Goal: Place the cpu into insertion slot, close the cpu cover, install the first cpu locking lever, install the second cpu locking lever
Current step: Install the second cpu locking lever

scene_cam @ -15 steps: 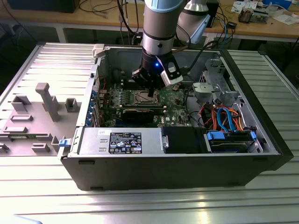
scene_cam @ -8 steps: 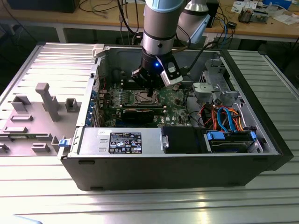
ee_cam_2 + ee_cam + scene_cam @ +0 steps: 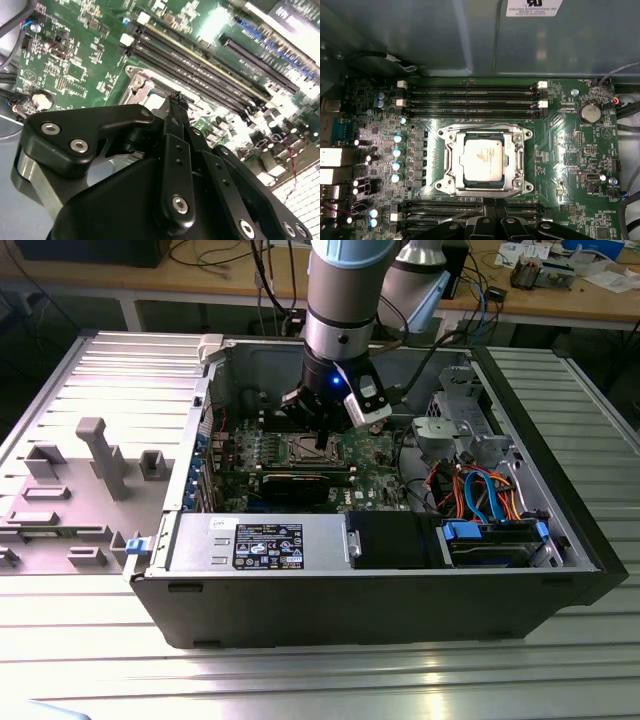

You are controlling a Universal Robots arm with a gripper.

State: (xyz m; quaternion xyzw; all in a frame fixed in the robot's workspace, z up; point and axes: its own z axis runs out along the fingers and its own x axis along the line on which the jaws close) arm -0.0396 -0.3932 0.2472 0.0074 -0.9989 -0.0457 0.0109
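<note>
Dim case interior, glare blowing out the motherboard (image 3: 75, 70) in the second wrist view.

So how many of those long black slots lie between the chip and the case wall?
4 slots: one nearest the wall, two in the middle, one nearest the cpu. More opposite, partly hidden by the gripper.

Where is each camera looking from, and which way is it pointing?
Exterior view: off the arm, looking down into the open computer case; arm and pincer over the motherboard.
First wrist view: on the wrist, facing the cpu under its cpu cover.
Second wrist view: along the pincer.
All show the memory slots.
</note>
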